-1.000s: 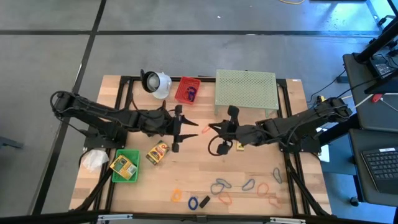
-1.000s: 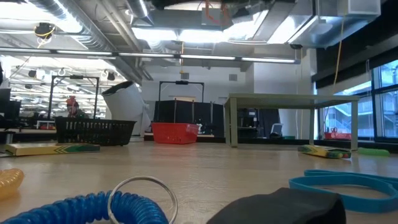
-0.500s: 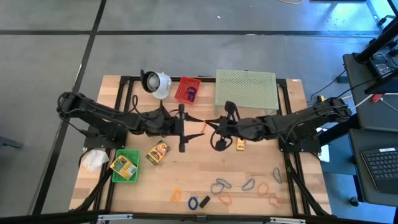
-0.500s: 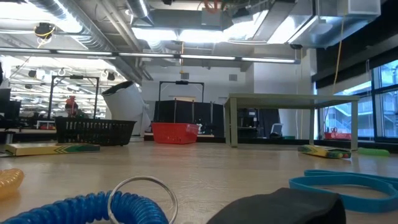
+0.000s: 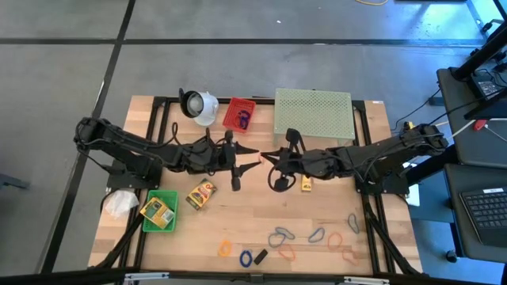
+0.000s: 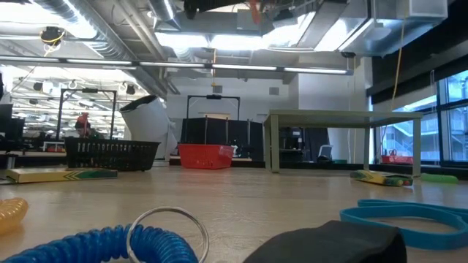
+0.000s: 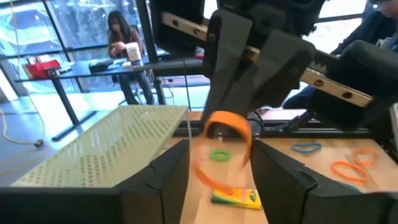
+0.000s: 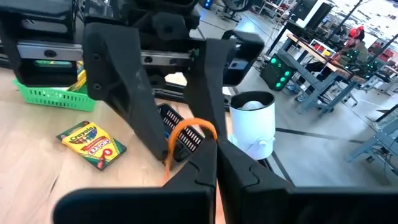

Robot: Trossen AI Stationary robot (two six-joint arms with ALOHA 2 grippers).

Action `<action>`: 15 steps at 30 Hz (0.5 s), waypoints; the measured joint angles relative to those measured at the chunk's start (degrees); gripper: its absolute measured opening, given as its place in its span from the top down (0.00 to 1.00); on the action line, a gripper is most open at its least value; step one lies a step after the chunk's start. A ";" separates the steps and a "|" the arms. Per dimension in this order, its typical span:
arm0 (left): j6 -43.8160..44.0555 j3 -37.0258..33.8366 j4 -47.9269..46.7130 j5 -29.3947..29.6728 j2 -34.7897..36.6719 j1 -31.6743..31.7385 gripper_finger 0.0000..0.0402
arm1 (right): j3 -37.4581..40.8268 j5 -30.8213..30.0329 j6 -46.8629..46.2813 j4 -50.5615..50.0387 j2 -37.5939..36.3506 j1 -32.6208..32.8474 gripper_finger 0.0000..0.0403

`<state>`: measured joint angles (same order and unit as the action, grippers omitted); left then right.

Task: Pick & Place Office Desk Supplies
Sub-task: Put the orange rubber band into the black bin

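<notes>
Above the middle of the table my two grippers meet tip to tip. My right gripper (image 5: 264,156) (image 8: 214,158) is shut on an orange rubber band (image 7: 225,134) (image 8: 186,132). My left gripper (image 5: 252,157) (image 7: 221,180) faces it, open, one finger on either side of the hanging loop; I cannot tell whether they touch it. One crayon box (image 5: 201,194) lies flat on the table left of centre. Another crayon box (image 5: 306,184) lies under my right arm. My right gripper pinches the orange band's upper arc (image 7: 217,127) between its two shut fingers, coming in about level from the table's right. The band is lifted clear of the table and its loop hangs slack below and in front of the fingertips.
A green bin (image 5: 150,223) at the left holds a crayon box. At the far edge stand a white cup (image 5: 198,105), a red basket (image 5: 239,115) and the pale green mesh stand (image 5: 314,115). Several bands and clips (image 5: 281,237) lie near the front edge, including a blue coil (image 6: 95,245).
My left gripper has rolled about the line it points along and stays just left of the right gripper, its fingers around the band. My right gripper has kept the band shut in its fingers, clear of the table.
</notes>
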<state>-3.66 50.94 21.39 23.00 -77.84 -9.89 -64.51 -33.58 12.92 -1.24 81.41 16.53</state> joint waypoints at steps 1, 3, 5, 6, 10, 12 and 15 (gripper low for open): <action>0.55 0.00 -0.53 -0.04 0.00 -0.03 0.58 | 0.00 0.00 0.01 -0.01 0.00 0.00 0.99; 2.28 0.00 -2.22 -0.09 0.00 -0.04 0.55 | 0.00 0.02 0.02 -0.04 0.00 0.01 0.99; 4.37 0.00 -3.71 -0.08 0.00 -0.04 0.52 | 0.00 0.01 0.06 -0.02 0.00 0.02 0.99; 5.29 0.00 -4.52 -0.08 0.00 -0.04 0.51 | 0.00 0.00 0.15 -0.02 0.00 0.00 0.99; 6.10 -0.07 -4.87 -0.08 0.00 -0.04 0.45 | 0.00 0.00 0.16 -0.02 0.00 0.00 1.00; 6.27 -0.07 -4.58 0.07 0.00 0.03 0.44 | 0.00 0.00 0.17 -0.02 0.00 0.00 1.00; 7.98 -0.07 -2.54 0.63 0.02 0.54 0.44 | 0.00 0.00 0.16 -0.01 -0.02 0.01 1.00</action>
<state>4.32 50.87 18.85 23.63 -77.82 -9.35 -64.51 -33.58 13.08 -1.25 81.38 16.54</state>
